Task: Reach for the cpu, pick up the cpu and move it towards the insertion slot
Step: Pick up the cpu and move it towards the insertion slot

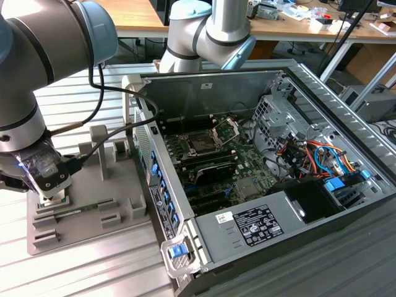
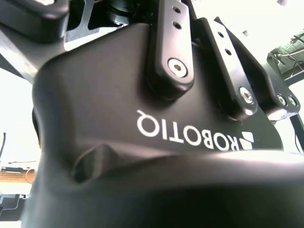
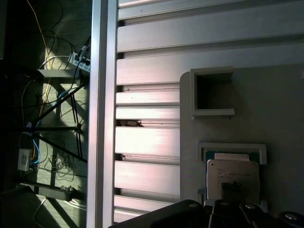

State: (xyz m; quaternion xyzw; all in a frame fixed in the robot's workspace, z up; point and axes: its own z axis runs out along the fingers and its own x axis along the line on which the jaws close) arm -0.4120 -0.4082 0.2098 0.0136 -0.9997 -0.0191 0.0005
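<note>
Aluminium slatted table bears grey tray with cpu; wooden desks behind.

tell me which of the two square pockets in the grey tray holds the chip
The pocket right by the gripper: the silver chip lies in it. The other square pocket, farther from the gripper, is empty.

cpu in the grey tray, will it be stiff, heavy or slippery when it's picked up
Likely stiff: the cpu looks like a thin flat square with a metal face. Probably light, being so thin. Its smooth face may be slippery, and the raised frame of the grey tray at its edges would likely block sliding.
</note>
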